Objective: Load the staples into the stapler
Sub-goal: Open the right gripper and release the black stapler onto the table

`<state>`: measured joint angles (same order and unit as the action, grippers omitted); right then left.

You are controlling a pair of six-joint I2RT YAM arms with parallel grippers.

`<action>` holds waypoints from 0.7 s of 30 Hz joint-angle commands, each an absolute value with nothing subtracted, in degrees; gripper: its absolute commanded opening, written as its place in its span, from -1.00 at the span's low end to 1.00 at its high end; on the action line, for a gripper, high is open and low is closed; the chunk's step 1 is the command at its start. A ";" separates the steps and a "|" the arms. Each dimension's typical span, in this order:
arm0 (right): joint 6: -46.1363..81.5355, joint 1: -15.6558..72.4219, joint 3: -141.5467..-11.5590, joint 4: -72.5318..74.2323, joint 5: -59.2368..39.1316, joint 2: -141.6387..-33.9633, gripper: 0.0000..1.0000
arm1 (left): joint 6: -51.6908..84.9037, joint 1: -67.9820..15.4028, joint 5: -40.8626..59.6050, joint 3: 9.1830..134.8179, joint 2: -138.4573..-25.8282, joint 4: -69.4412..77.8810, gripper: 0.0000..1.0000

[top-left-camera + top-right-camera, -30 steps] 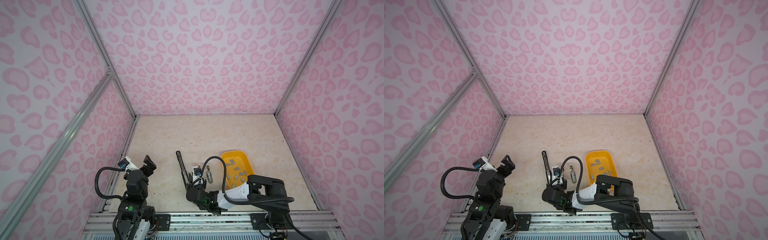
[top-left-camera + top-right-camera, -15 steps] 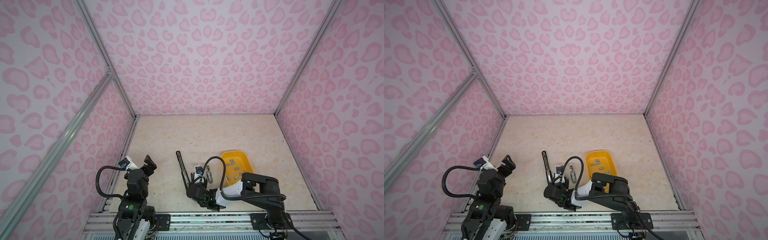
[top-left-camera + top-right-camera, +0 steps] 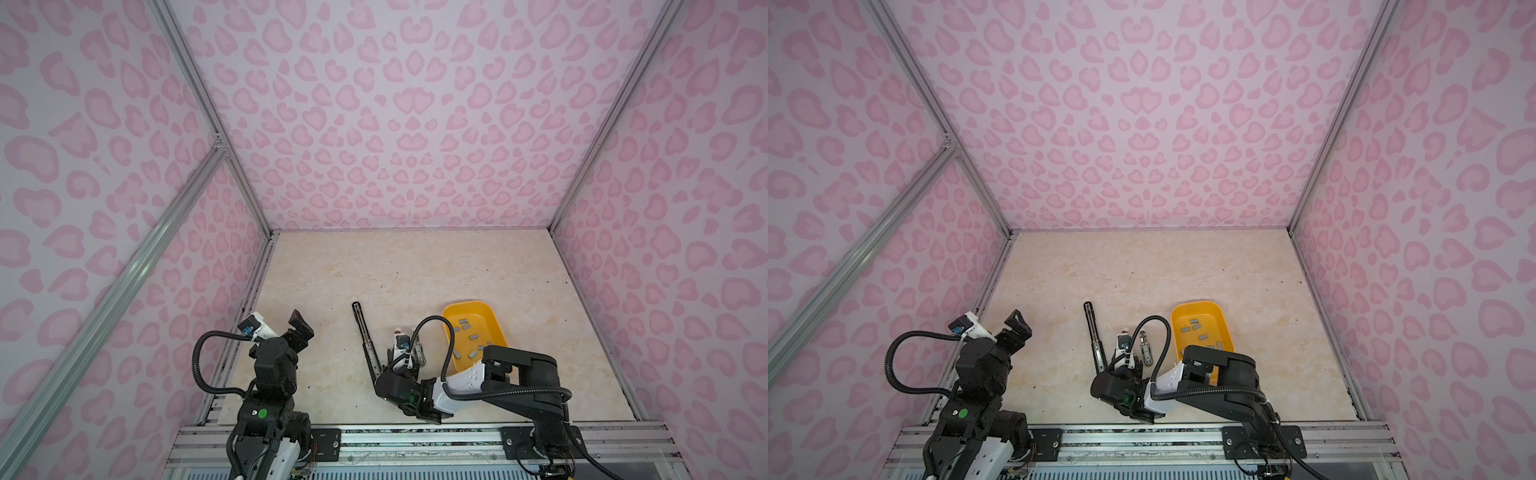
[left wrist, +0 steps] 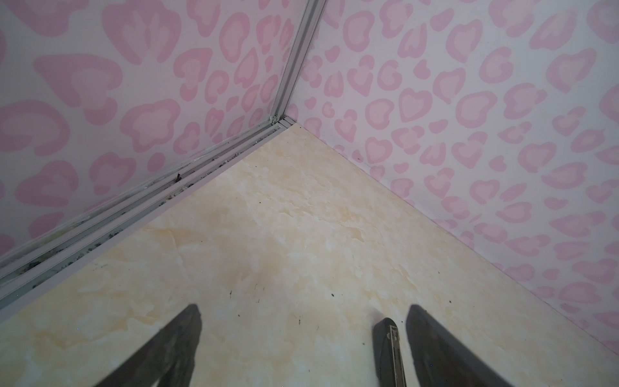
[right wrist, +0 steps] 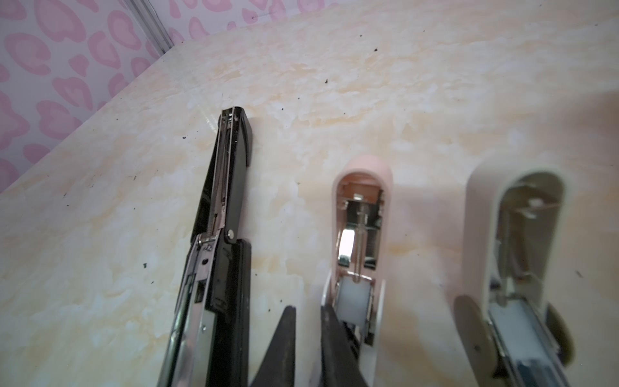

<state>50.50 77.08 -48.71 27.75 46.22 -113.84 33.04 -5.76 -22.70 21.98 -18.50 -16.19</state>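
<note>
Three staplers lie open side by side on the table: a long black one [image 5: 224, 207] [image 3: 365, 336], a small pink one [image 5: 363, 214] and a small white one [image 5: 522, 251] [image 3: 419, 353]. The staples [image 3: 469, 336] [image 3: 1196, 328] are several small grey strips lying in a yellow tray [image 3: 465, 305]. My right gripper [image 5: 308, 311] [image 3: 392, 361] is low over the table between the black and pink staplers. It is shut with nothing visible between its fingers, and one finger overlaps the pink stapler's edge. My left gripper [image 4: 303, 306] [image 3: 301, 328] hovers open and empty at the near left.
Pink patterned walls with metal rails enclose the table on three sides. The yellow tray [image 3: 1196, 304] stands right of the staplers, partly behind my right arm's elbow [image 3: 519, 365]. The black stapler's tip [image 4: 388, 335] shows in the left wrist view.
My right gripper has shifted a little to the right and come down between the staplers. The left arm has not moved.
</note>
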 commanded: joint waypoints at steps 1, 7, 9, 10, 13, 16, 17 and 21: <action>51.93 77.08 -47.70 25.84 48.31 -113.51 -0.65 | 33.22 -5.80 -22.76 21.83 -18.62 -14.31 0.93; 52.03 77.25 -47.22 25.14 49.09 -112.54 -0.65 | 33.22 -5.80 -22.76 21.77 -18.67 -14.28 0.93; 52.19 77.20 -47.01 25.12 49.26 -112.41 -0.64 | 33.22 -5.79 -22.76 21.81 -18.63 -14.32 0.93; 52.12 77.26 -46.81 25.06 49.40 -112.29 -0.63 | 33.22 -5.78 -22.76 21.84 -18.64 -14.31 0.93; 51.97 77.23 -46.32 25.05 50.08 -111.81 -0.59 | 33.16 -5.78 -22.77 21.79 -18.66 -14.31 0.93; 51.58 77.23 -45.67 24.46 50.87 -110.82 -0.55 | 33.29 -5.81 -22.77 21.79 -18.71 -14.27 0.93; 51.46 77.25 -45.27 24.43 51.18 -110.32 -0.54 | 33.31 -5.79 -22.76 21.80 -18.66 -14.31 0.93; 49.55 77.42 -42.86 24.37 51.50 -106.58 -0.51 | 33.58 -5.76 -23.04 22.32 -18.57 -15.02 0.93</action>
